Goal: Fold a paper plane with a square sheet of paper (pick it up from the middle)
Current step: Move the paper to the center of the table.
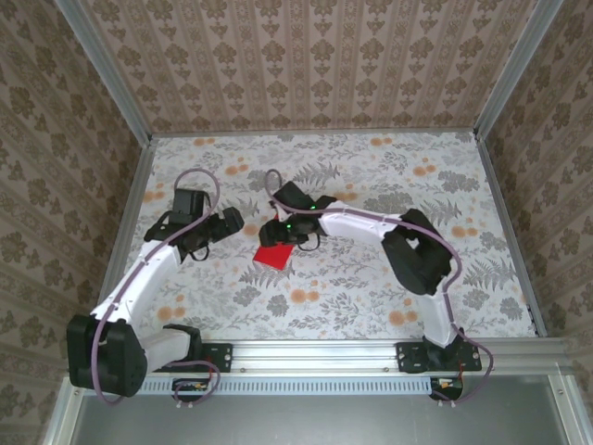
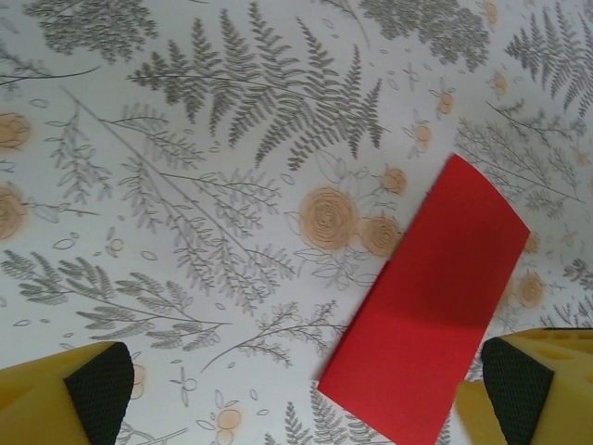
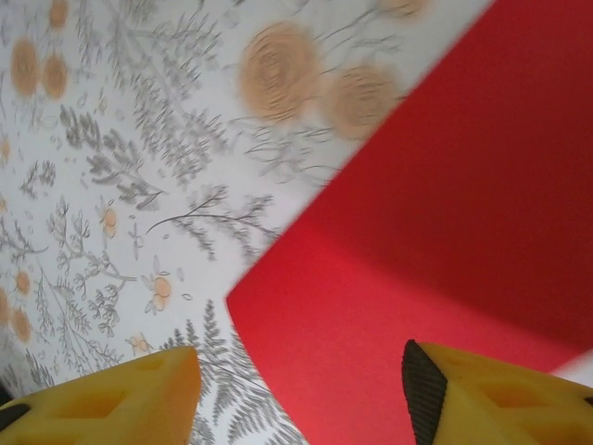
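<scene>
The square sheet of paper [image 1: 275, 256] lies on the table as a bright red oblong with one crease across it; a paper plane is out of view. In the left wrist view the paper [image 2: 435, 306] reaches down between the yellow fingers, close to the right fingertip [image 2: 517, 378]. My left gripper [image 2: 306, 399] is wide open and sits just left of the paper in the top view [image 1: 232, 221]. My right gripper [image 1: 276, 234] hovers over the paper. It [image 3: 296, 399] is open, with the red paper [image 3: 445, 260] flat beneath its jaws, not pinched.
The table [image 1: 371, 287] wears a floral cloth and is walled by patterned panels on three sides. A metal rail [image 1: 315, 354] with both arm bases runs along the near edge. Nothing else lies near the paper.
</scene>
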`<state>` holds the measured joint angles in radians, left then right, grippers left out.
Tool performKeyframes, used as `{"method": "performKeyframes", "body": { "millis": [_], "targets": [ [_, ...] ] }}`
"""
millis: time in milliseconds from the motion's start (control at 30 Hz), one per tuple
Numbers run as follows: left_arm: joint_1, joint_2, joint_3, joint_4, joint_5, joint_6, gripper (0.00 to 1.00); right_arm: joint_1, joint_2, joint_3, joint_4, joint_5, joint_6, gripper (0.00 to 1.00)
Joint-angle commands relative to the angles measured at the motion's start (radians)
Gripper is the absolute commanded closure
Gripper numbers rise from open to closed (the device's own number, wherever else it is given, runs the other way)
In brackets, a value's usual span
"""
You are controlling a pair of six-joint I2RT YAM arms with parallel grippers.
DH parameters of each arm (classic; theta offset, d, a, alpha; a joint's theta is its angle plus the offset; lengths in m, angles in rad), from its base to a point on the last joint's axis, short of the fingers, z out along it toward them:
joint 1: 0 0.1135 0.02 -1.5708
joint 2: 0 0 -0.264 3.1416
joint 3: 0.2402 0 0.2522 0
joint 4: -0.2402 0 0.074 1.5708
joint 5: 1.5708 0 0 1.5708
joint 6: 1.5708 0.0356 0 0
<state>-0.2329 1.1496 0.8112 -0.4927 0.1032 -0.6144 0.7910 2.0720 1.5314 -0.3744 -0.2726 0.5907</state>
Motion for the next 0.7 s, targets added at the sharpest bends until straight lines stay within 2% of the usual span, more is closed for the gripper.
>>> {"method": "performKeyframes", "body": {
  "millis": [0,267,467,567,667],
  "targets": [
    [0.035,-0.009,-0.014,-0.047,0.029,-0.016,0.0,0.03,0.067,0.089,-0.08,-0.021,-0.005,0.4],
    [0.093,0.001,-0.017,-0.057,0.069,-0.022,0.0,0.055,0.187,0.204,-0.205,-0.035,-0.078,0.41],
    [0.098,0.009,-0.021,-0.045,0.101,-0.011,0.0,0.044,0.162,0.145,-0.383,-0.061,-0.38,0.42],
    [0.097,0.031,-0.019,-0.028,0.155,-0.007,0.0,0.019,0.111,0.085,-0.483,-0.091,-0.537,0.41],
    [0.09,0.054,-0.021,0.009,0.214,-0.008,0.01,-0.002,0.037,0.014,-0.52,-0.095,-0.618,0.41]
  ]
}}
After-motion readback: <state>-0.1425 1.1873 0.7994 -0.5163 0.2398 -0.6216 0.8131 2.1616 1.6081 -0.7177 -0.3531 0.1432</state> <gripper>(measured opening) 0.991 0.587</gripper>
